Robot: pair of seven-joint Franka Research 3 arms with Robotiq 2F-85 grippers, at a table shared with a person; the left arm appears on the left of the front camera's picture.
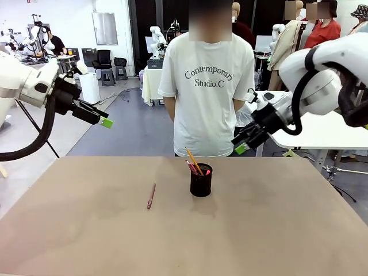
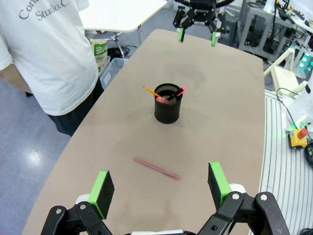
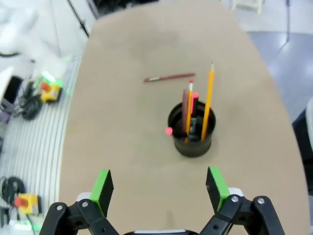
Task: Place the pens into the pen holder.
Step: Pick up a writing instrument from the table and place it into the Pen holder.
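My left wrist camera shows the left gripper point(image 2: 160, 183) hanging above the tabletop point(image 2: 230, 112), its green pads far apart with nothing between them. My right wrist camera shows the right gripper point(image 3: 159, 185) spread just as wide and also holding nothing. In the front view I see both from the side, up near the far corners, so the gap itself is hard to read there. The pen holder point(image 1: 200, 181) stands upright around the middle of the tabletop, somewhat nearer the far edge. A person point(image 1: 207, 86) stands behind that edge, which cuts them off at the hips. A yellow pencil point(image 3: 209, 98) leans in the holder, its tip well above the rim. A few thinner sticks stand beside it, some with red ends, but they overlap and I cannot count them with any certainty. Their lower ends are lost inside the dark mesh. I also cannot make out what the small pink spot just outside the rim belongs to. One reddish-brown pen point(image 1: 151, 195) lies flat on the tabletop, apart from the holder, toward the left edge and slightly nearer the near edge.
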